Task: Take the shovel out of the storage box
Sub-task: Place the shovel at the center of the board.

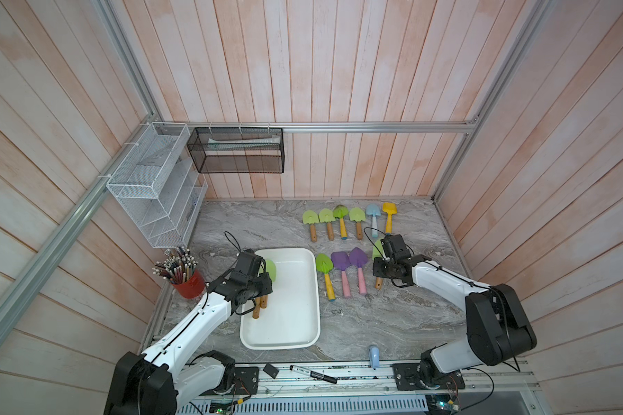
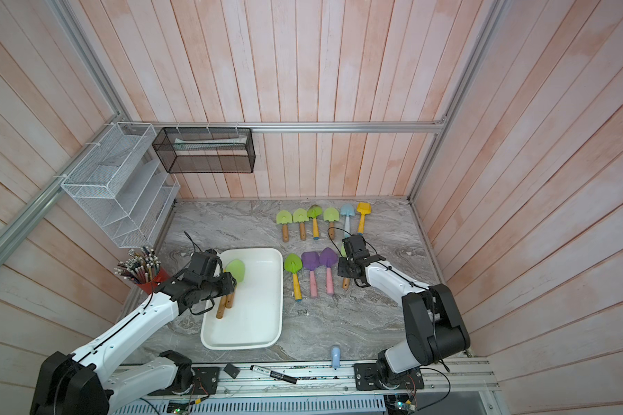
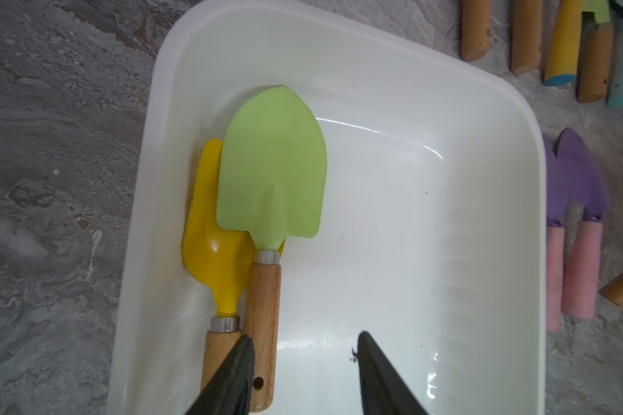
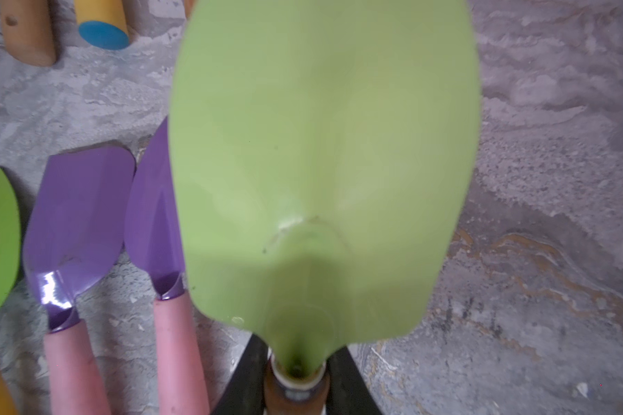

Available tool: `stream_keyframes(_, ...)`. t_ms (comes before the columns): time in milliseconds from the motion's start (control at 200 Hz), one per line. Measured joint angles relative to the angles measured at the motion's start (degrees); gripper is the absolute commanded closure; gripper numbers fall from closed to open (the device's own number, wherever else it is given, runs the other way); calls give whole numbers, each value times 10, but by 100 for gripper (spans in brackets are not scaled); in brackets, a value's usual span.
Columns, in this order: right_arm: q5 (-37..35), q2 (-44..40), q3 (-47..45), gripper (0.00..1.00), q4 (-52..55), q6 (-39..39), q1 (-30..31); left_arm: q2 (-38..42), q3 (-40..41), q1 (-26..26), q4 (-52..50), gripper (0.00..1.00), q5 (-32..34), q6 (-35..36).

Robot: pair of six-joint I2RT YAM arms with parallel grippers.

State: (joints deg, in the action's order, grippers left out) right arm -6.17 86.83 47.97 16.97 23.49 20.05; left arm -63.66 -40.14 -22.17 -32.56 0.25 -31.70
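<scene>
The left arm (image 1: 195, 319) and right arm (image 1: 443, 280) wear white shells between bulky black joints, trailing thin black cables, and the left claw (image 3: 304, 336) has dark ribbed fingers (image 3: 236, 373).

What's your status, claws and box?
Left claw open over storage box. Right claw shut on lime shovel, outside box. Inside: pale-green shovel overlapping yellow shovel.

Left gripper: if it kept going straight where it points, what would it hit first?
Likely the box's bare floor, between its open fingers; but one finger overlaps the green shovel's wooden handle and could touch that first. Depth is unclear.
</scene>
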Motion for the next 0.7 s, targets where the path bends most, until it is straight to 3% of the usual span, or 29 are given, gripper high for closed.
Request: stream_keyframes(700, -30, 76, 7, 80, -21, -9, -5, -17, 29, -7, 14, 50, 3, 0)
